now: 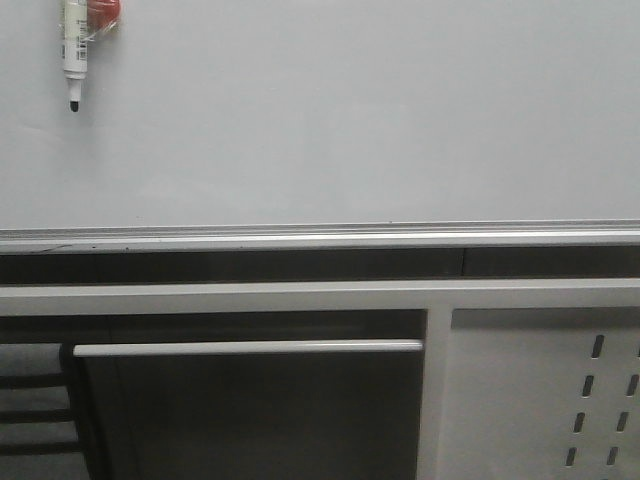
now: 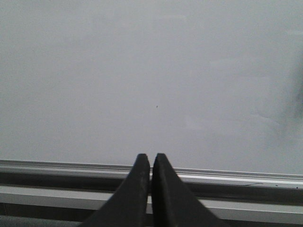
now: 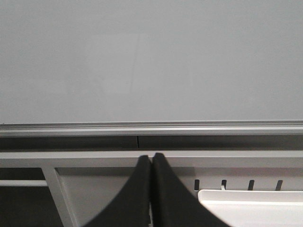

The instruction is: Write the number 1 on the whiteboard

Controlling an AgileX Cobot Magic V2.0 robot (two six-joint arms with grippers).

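Up in the top-left corner of the front view, a white marker pen (image 1: 73, 45) hangs on the whiteboard (image 1: 340, 120), black tip pointing straight down, so its long axis runs vertical. Something red (image 1: 105, 12) sits right beside its upper end, touching it; probably a magnet or holder, can't tell for sure. That corner is the robot's left side, so I'd guess the left arm is the nearer one for grabbing it, though neither arm shows in the front view.

Left gripper (image 2: 150, 158) has its jaws pressed together with nothing between them, aimed at bare board above the silver rail (image 2: 71, 166). Right gripper (image 3: 151, 158) is the same deal: closed, empty, facing the rail and the board, with a perforated metal panel (image 3: 251, 184) just below.

No number 1 anywhere on the board yet, so the writing hasn't started.

Labels: the pen barrel has a printed strip that looks like a barcode, way too small to read. No brand visible.
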